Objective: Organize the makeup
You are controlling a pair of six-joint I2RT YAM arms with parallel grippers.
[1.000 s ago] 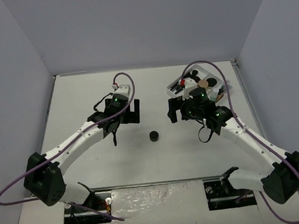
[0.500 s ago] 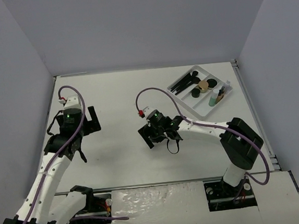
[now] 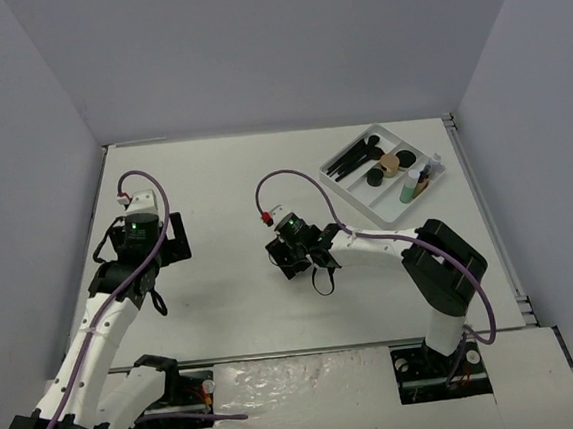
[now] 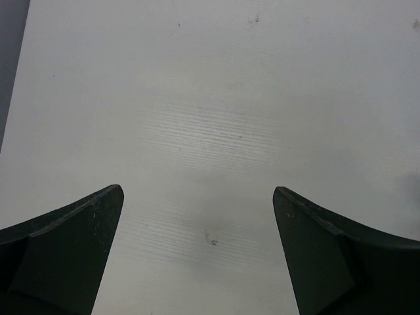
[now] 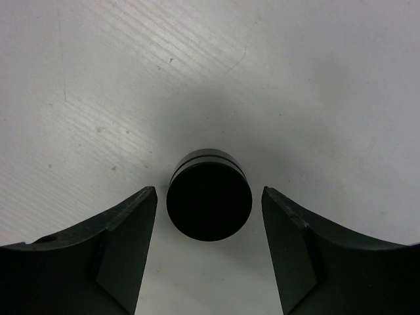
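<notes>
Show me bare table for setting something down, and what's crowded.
Bare: table between left tool and right tool, and the far strip left of the white tray. Crowded: the tray, and the right tool straddling the black pot.

Matt white on the table (image 4: 216,85), finely ridged in close parallel lines like a laminated board, flecked here and there with small dark specks and faint scuffs. Smooth black plastic, by the look of it, for the round pot (image 5: 209,202): flat top satin with a dull sheen, thin paler seam round the side. Dark, matt, hard plastic for the right fingers (image 5: 125,256) and the left fingers (image 4: 65,256), faintly dusty, paler and worn-looking along the edges. Smooth white plastic shells on the arms (image 3: 87,344), matt black at the joints. Plain white, smooth-looking tray (image 3: 357,198), material too small to tell. Even, matt grey-blue walls (image 3: 253,57).
</notes>
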